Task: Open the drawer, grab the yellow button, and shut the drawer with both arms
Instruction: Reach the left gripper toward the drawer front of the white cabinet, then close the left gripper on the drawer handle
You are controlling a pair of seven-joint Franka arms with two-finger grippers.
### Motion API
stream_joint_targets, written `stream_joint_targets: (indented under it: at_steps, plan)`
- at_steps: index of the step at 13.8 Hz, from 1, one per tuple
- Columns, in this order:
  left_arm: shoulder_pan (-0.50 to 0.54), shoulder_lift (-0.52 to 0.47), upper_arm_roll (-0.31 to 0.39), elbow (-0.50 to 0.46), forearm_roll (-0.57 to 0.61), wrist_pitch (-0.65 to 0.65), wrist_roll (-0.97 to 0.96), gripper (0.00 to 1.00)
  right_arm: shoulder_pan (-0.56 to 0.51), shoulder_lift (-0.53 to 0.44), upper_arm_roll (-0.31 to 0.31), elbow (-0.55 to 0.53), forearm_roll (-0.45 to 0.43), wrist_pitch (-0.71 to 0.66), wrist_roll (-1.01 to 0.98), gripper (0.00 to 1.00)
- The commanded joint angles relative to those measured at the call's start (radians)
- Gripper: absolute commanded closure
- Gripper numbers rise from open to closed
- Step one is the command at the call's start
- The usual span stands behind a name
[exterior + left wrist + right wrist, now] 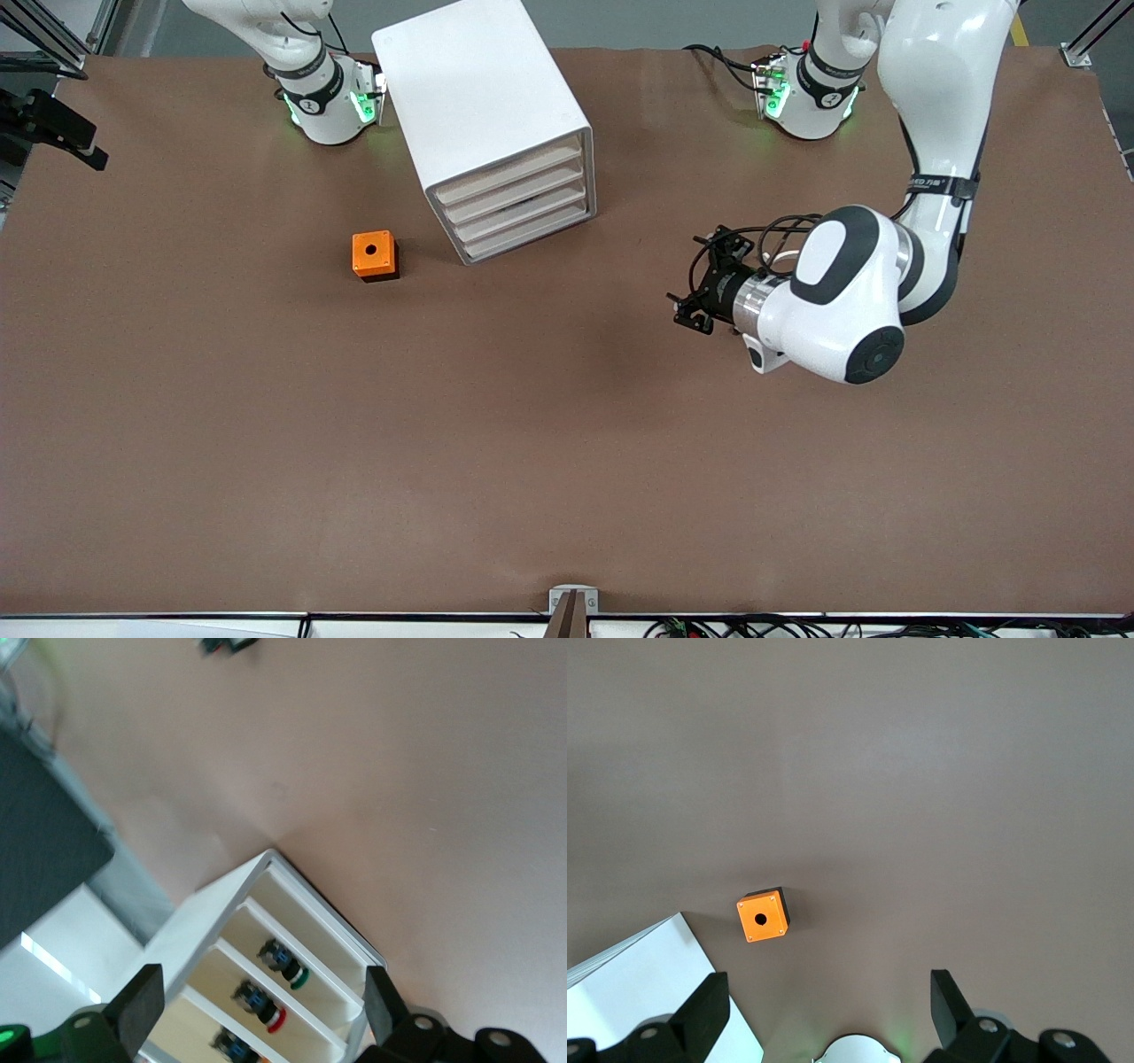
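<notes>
Front view: the white cabinet [496, 124] stands on the brown worktop [532, 461] between the two arm bases, its four compartments all open and facing about five o'clock. The drawer [523, 232] to be pulled looks light and stiff; its pale beige front is smooth and likely slippery, so the best hold is probably the lip along its edge, pulled straight out. The orange box [375, 255] sits at roughly eight o'clock from the cabinet, nearer the camera. The left gripper [695, 306] hangs over bare worktop at about four o'clock from the compartments, well apart from them, pointing toward the cabinet with jaws released and holding nothing. The right arm waits at its base; its gripper shows at the far left edge.

Left wrist view: the left gripper's fingers [137, 1003] stand spread, and the cabinet's beige compartments lie between them farther off. Small parts with green and red rings [285, 967] show in the compartments; the button with the orange-yellow cap cannot be picked out for certain. It would be tiny, light and easy to drop.

Right wrist view: the right gripper [826, 1010] hovers above the orange box and the cabinet's corner, jaws released, empty.
</notes>
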Motion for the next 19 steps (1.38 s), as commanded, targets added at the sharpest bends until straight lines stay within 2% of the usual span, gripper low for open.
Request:
stream_joint_targets:
  at_steps: [1, 6, 10, 15, 16, 17, 19]
  plan:
    - [-0.001, 0.08, -0.019, 0.036, -0.086, -0.055, -0.179, 0.0, -0.015, -0.018, 0.007, -0.017, 0.01, 0.0, 0.013, 0.0]
    - [-0.024, 0.156, -0.03, 0.034, -0.279, -0.147, -0.477, 0.0, -0.015, -0.018, 0.006, -0.018, 0.01, 0.0, 0.013, 0.0]
    - [-0.096, 0.177, -0.04, 0.038, -0.324, -0.213, -0.618, 0.0, -0.017, -0.018, 0.006, -0.018, 0.01, 0.0, 0.013, 0.0]
    - [-0.168, 0.211, -0.042, 0.033, -0.309, -0.268, -0.642, 0.0, -0.017, -0.018, 0.004, -0.018, 0.01, 0.0, 0.013, 0.0]
    - [-0.175, 0.225, -0.042, 0.033, -0.312, -0.271, -0.643, 0.05, -0.017, -0.018, 0.004, -0.018, 0.01, -0.002, 0.013, 0.0]
    - [-0.176, 0.231, -0.042, 0.033, -0.318, -0.27, -0.643, 0.22, -0.026, -0.018, 0.004, -0.018, 0.01, -0.003, 0.013, 0.0]
    - [-0.193, 0.246, -0.042, 0.048, -0.324, -0.267, -0.639, 0.39, -0.03, -0.018, 0.004, -0.018, 0.01, -0.003, 0.013, 0.0]
